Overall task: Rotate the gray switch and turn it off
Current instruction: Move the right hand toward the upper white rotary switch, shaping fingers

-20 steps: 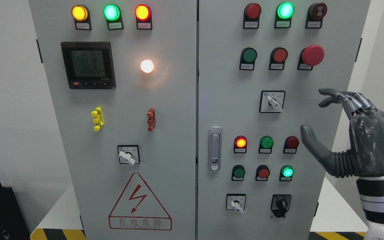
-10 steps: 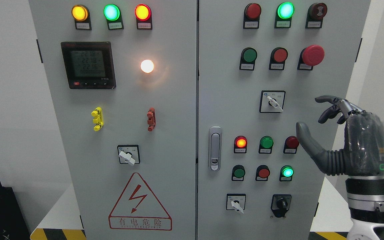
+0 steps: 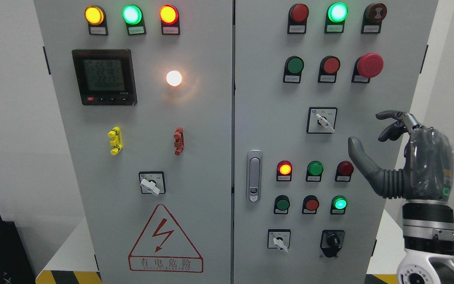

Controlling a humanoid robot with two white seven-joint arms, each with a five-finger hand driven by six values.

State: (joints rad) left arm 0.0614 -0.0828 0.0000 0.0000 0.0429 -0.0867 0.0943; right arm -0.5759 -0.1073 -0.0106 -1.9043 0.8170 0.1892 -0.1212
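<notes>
Gray switch (image 3: 321, 120): rotary selector on the right cabinet door (image 3: 266, 130), upper middle; handle points down-right, untouched.
Right hand (image 3: 402, 157): holds nothing; thumb spread, fingers partly curled, just right of the switch.
Change: hand has drifted inward and fingers have curled since a second ago.
Meaning: approach under way, rotation not begun.
Left hand: not visible.
Containers: none apart from the closed cabinet; contents hidden.

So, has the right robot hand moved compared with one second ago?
Yes. The right robot hand has shifted left, toward the red lamp, and its fingers now curl more, just right of the gray switch.
</notes>
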